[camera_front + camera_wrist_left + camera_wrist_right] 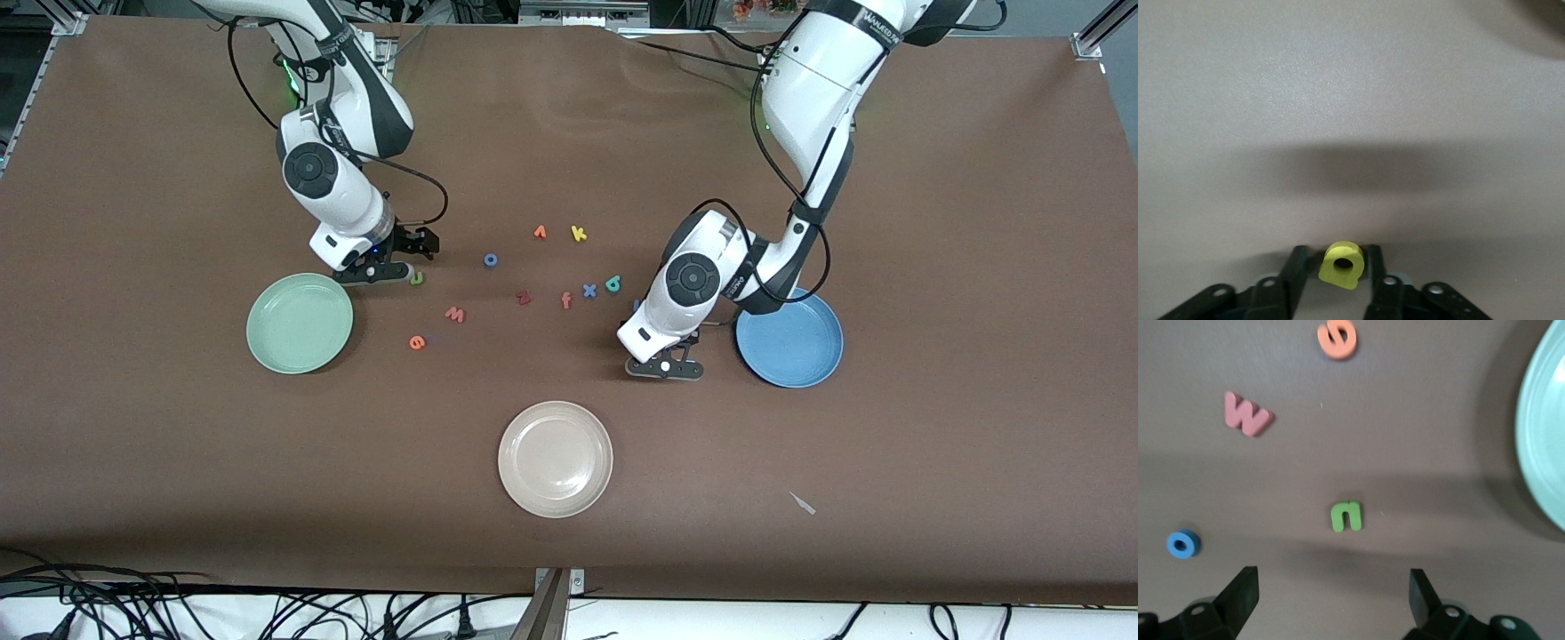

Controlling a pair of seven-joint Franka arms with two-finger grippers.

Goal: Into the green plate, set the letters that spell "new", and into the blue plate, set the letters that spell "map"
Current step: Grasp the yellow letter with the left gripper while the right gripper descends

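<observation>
My left gripper point(1335, 283) is clamped on the yellow p point(1342, 265), low beside the blue plate point(805, 351) it belongs in; my right gripper point(1331, 593) hangs spread over the green n point(1347, 516), the green plate point(271, 342) alongside

Both arms: glossy white shells with dark grey joint bands and round black joint caps. Black cables loop alongside each arm; green status light at 12 o'clock of each. Grippers black, with small silver screws on the finger mounts.
</observation>
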